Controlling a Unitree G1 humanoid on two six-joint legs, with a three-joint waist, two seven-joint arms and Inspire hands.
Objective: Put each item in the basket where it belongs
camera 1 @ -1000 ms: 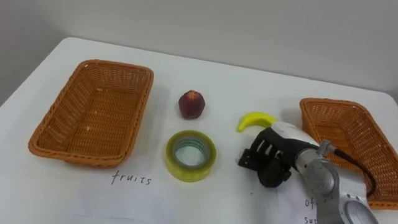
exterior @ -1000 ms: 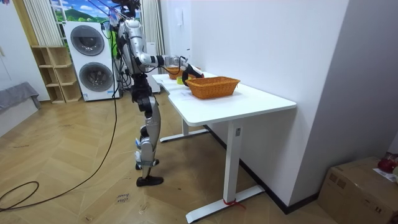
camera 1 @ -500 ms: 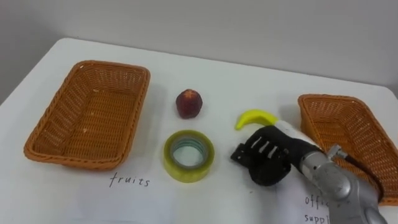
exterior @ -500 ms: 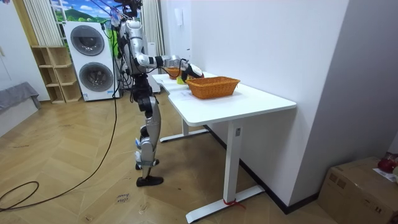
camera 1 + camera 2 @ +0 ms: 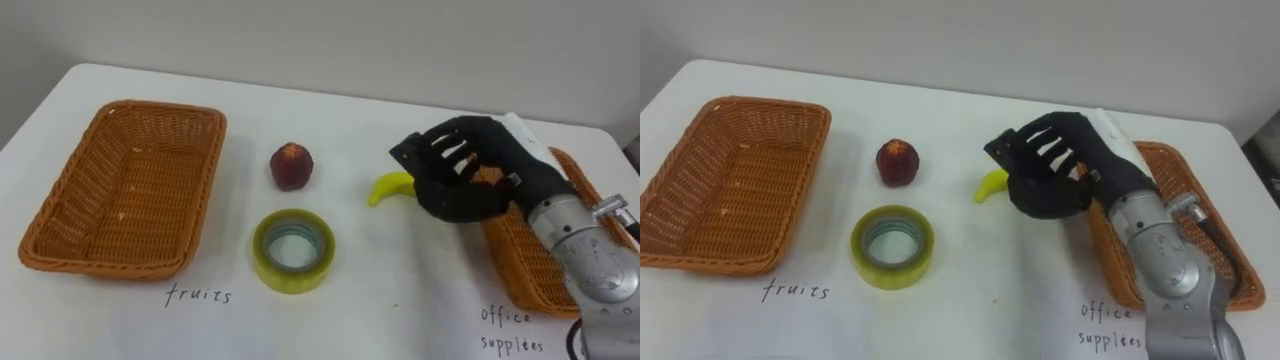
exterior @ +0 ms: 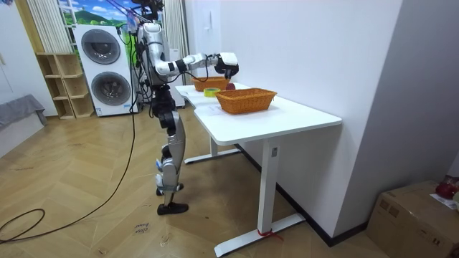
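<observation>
A dark red peach [image 5: 289,166], a roll of yellow tape [image 5: 291,250] and a yellow banana [image 5: 385,188] lie on the white table between two wicker baskets. The left basket [image 5: 205,190] has nothing in it. The right basket [image 5: 510,250] is partly hidden by my right arm. My right hand [image 5: 465,170] hangs above the table, just right of the banana and over the right basket's far-left corner. Its fingers are curled around a small black object. It covers the banana's right end. In the room view, that hand [image 6: 228,61] is raised over the table.
A handwritten label lies on the table in front of each basket. The table's front edge is out of the eye view. I stand at the table's long side, with a washing machine [image 6: 100,49] and shelves behind me.
My right hand has lifted off the table from beside the tape and gone up, over the banana's end. The eye view has shifted a little; the objects lie as before.
</observation>
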